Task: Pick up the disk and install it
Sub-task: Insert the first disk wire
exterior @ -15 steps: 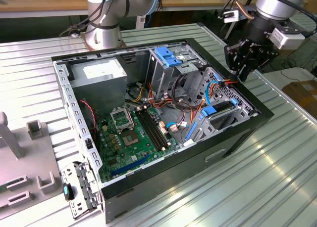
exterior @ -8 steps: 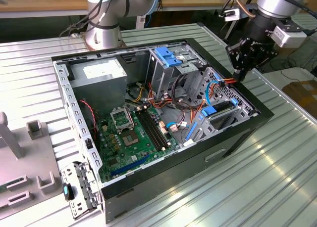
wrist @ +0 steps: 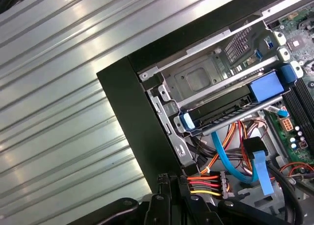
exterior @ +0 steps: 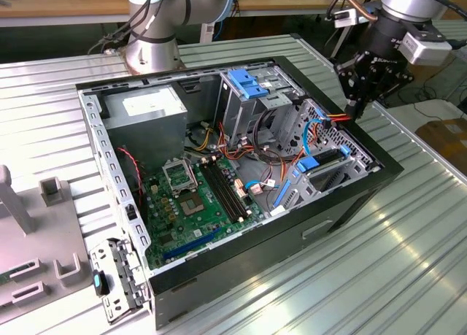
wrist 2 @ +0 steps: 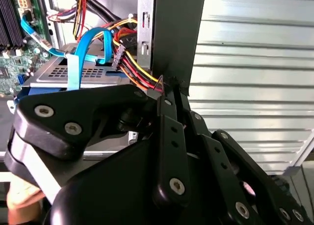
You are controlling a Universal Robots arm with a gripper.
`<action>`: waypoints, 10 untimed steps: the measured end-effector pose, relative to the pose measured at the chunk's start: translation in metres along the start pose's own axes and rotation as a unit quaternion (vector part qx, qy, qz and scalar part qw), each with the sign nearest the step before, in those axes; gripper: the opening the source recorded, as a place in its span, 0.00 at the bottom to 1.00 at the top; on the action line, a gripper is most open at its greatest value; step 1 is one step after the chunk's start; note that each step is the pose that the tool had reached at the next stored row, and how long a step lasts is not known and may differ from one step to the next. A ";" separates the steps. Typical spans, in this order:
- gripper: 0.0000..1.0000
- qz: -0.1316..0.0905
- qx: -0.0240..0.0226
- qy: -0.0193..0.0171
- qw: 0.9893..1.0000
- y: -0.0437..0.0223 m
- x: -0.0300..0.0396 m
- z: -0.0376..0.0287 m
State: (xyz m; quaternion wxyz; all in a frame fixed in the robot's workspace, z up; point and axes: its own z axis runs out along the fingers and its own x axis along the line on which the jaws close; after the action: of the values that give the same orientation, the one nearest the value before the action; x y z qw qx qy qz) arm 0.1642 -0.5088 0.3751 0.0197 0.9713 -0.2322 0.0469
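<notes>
The disk (wrist: 223, 109), dark with blue rails, stands on edge in the lower drive bay of the open computer case (exterior: 241, 167); in the exterior view the disk (exterior: 327, 158) is by the case's wall on the exterior view's right. My gripper (exterior: 354, 110) hangs over that wall's top edge, just above and beyond the disk. Its black fingers are shut on a red, orange and yellow power cable (wrist: 206, 184).
A blue data cable (wrist: 230, 159) loops next to the bay. The green motherboard (exterior: 193, 196) fills the case floor, and a blue latch plate (exterior: 248, 83) tops the upper cage. A second arm's base (exterior: 149, 36) stands behind the case. Grey fixtures (exterior: 44, 233) sit on the exterior view's left.
</notes>
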 end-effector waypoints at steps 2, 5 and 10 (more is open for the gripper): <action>0.17 0.008 -0.001 0.000 1.000 0.0000 0.0000 0.0000; 0.17 0.009 -0.001 0.000 1.000 0.0000 0.0000 0.0000; 0.17 0.014 -0.001 0.000 1.000 0.0000 0.0000 0.0001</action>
State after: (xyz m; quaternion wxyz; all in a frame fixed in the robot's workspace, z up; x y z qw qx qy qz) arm 0.1642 -0.5088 0.3750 0.0203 0.9680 -0.2456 0.0465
